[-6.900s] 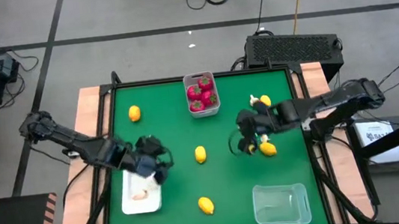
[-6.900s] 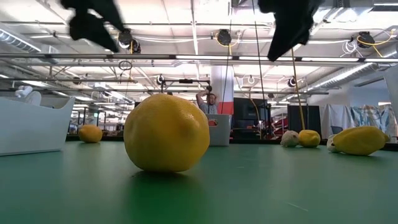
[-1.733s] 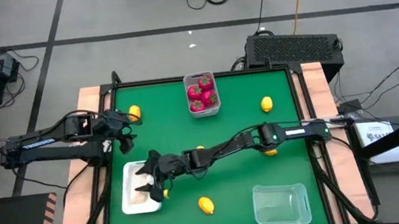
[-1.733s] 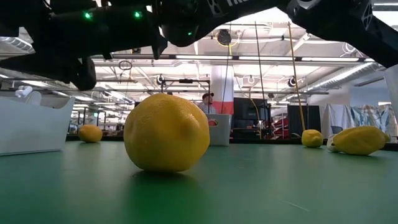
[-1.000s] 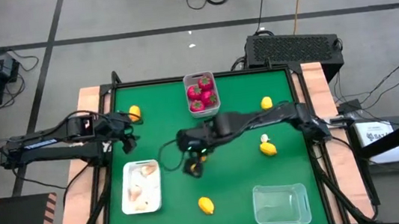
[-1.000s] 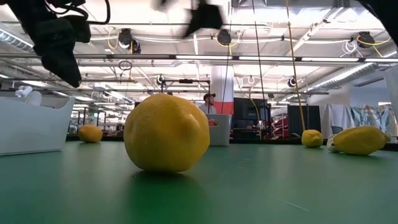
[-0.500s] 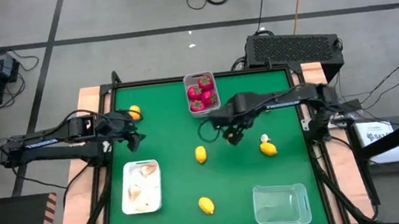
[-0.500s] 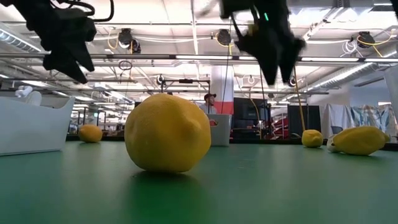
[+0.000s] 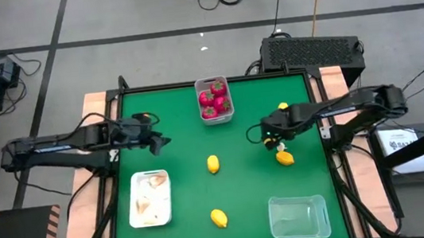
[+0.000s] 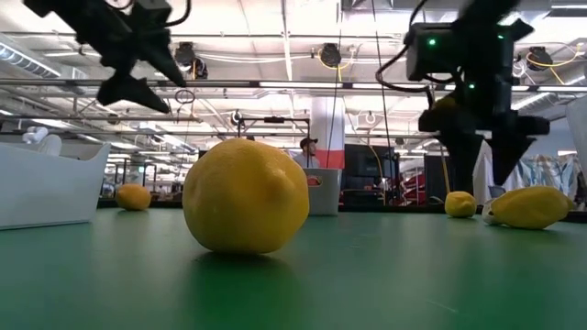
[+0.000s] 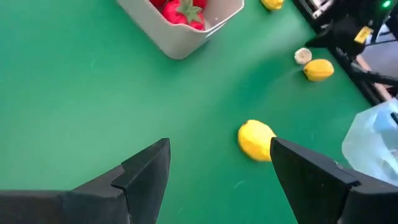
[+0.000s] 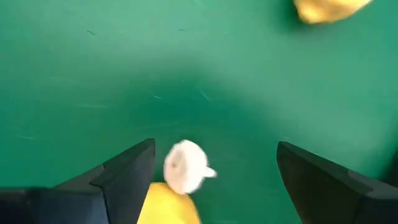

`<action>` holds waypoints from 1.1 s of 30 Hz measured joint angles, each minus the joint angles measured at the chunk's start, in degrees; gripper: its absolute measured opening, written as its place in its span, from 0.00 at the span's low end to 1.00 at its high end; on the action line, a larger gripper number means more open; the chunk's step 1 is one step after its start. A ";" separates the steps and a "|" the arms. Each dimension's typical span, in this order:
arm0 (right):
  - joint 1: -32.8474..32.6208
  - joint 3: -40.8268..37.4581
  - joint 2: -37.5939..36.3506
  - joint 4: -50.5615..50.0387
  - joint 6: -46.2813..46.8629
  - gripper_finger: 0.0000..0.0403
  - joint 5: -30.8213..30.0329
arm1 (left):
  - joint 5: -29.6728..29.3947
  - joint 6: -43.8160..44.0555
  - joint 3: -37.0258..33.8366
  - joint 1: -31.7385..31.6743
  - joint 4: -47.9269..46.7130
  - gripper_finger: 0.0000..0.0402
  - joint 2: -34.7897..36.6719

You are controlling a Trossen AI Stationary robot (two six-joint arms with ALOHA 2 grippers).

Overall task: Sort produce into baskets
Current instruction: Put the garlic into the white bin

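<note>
1. Since a moment ago, the right gripper (image 12: 211, 168) has swung back from mid-table; its jaws stand apart, empty.
2. Directly below it lies the small whitish garlic bulb (image 12: 185, 165), touching a yellow oval lemon (image 12: 171, 202).
3. Farther left, the left gripper (image 9: 160, 141) hovers with jaws apart, well off.

Matt green table (image 9: 181, 202), clear plastic tub (image 9: 298, 216)

Lemons (image 9: 213, 164) scattered; red pieces fill grey bin (image 9: 226, 116); garlic (image 9: 151, 200) in white tray (image 9: 135, 216).

Grey concrete floor (image 9: 144, 14) with dark tape lines surrounds the green tabletop (image 9: 183, 150). Ceiling lights (image 10: 330, 55) hang overhead. A person (image 10: 305, 152) stands far behind.
</note>
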State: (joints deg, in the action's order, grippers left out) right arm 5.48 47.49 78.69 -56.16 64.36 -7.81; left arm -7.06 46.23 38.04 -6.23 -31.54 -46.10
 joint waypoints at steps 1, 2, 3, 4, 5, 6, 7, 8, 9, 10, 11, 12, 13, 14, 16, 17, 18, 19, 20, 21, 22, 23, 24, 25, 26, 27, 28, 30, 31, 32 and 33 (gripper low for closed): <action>-0.31 -1.29 -0.90 2.26 0.47 0.80 0.00 | -0.01 0.00 0.00 0.01 1.79 0.70 -1.16; -0.65 -2.39 -1.52 4.03 1.10 0.80 0.06 | 0.01 0.03 0.00 0.01 3.64 0.70 -2.42; -1.02 -3.41 -1.89 5.21 1.63 0.80 0.18 | 0.10 0.03 0.00 0.01 5.22 0.70 -3.67; -1.27 -4.31 -2.13 5.94 2.16 0.80 0.26 | 0.40 0.03 0.00 0.01 6.70 0.70 -4.94; -1.53 -4.98 -2.24 6.97 2.44 0.80 0.37 | 0.65 0.05 0.00 0.07 8.61 0.70 -6.21; -1.78 -5.35 -2.28 7.75 2.54 0.80 0.39 | 0.71 0.05 0.00 0.35 10.70 0.70 -7.54; -2.09 -5.64 -2.33 8.39 2.71 0.80 0.45 | 0.77 0.03 0.00 0.59 12.23 0.70 -8.78; -2.45 -5.78 -2.33 8.47 2.93 0.80 0.48 | 0.88 0.04 0.00 0.83 13.48 0.70 -9.94; -2.79 -5.94 -2.33 8.50 3.30 0.80 0.44 | 0.95 0.07 0.00 1.19 15.03 0.70 -11.17; -3.16 -6.04 -2.33 8.74 3.75 0.80 0.42 | 1.02 0.30 0.00 1.60 16.54 0.70 -12.27; -3.55 -6.06 -2.33 9.23 3.95 0.80 0.41 | 1.04 0.61 0.00 2.00 17.39 0.70 -13.28; -3.93 -6.06 -2.33 9.90 4.02 0.80 0.41 | 1.06 1.14 0.00 2.43 17.94 0.70 -14.21; -4.36 -6.06 -2.33 10.23 4.39 0.80 0.41 | 1.08 1.44 0.00 2.85 18.41 0.70 -15.10; -4.87 -6.06 -2.33 10.19 5.05 0.80 0.33 | 1.09 1.46 0.00 3.39 18.74 0.70 -15.96; -5.86 -6.06 -2.05 10.18 6.51 0.79 -0.26 | 1.31 1.50 0.00 4.46 18.80 0.70 -17.15; -6.30 -6.03 -1.64 10.16 7.12 0.78 -0.81 | 1.37 1.51 0.00 5.09 18.94 0.70 -17.70; -6.66 -6.06 -1.22 10.08 7.66 0.77 -1.02 | 1.43 1.51 0.00 5.65 19.18 0.70 -18.12; -6.97 -6.06 -0.82 10.14 8.05 0.76 -1.04 | 1.48 1.51 0.00 6.21 19.13 0.70 -18.47; -7.21 -6.06 -0.30 10.44 8.23 0.75 -1.09 | 1.48 1.49 0.00 6.74 19.08 0.70 -18.76; -7.35 -6.06 0.30 10.99 8.26 0.75 -1.09 | 1.48 1.51 0.00 7.17 19.20 0.70 -19.00; -7.56 -6.06 0.91 11.34 8.29 0.74 -1.23 | 1.55 1.51 0.00 7.50 19.16 0.70 -19.08; -7.66 -6.06 1.39 11.26 8.41 0.73 -1.27 | 1.61 1.51 0.00 7.76 19.01 0.70 -19.08; -7.76 -6.06 1.93 11.21 8.69 0.72 -1.36 | 1.52 1.49 0.00 7.94 19.06 0.70 -19.08; -7.80 -6.06 2.43 11.29 8.95 0.72 -1.46 | 1.47 1.49 0.00 8.03 19.15 0.70 -19.08; -7.84 -6.06 3.03 11.26 9.11 0.71 -1.47 | 1.43 1.47 0.00 8.13 19.15 0.70 -19.08; -7.93 -6.05 3.58 11.21 9.12 0.70 -1.47 | 1.41 1.47 0.00 8.16 19.07 0.70 -19.08; -8.03 -6.04 4.13 11.39 9.11 0.69 -1.47 | 1.39 1.47 0.00 8.14 19.07 0.70 -19.04; -8.34 -6.06 5.19 12.07 9.11 0.67 -1.35 | 1.28 1.47 0.00 8.16 19.09 0.70 -19.02; -8.62 -6.06 5.66 12.42 9.10 0.65 -1.24 | 1.30 1.47 0.00 8.16 19.07 0.70 -19.02; -8.90 -6.06 5.99 12.87 9.09 0.64 -1.23 | 1.30 1.47 0.00 8.16 19.05 0.70 -19.02; -9.18 -6.06 6.27 13.39 9.19 0.62 -1.23 | 1.30 1.45 0.00 8.16 19.05 0.70 -19.02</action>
State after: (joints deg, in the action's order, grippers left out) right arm -3.70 41.43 84.96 -42.77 73.55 -9.04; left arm -5.76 47.68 38.04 1.93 -12.49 -65.12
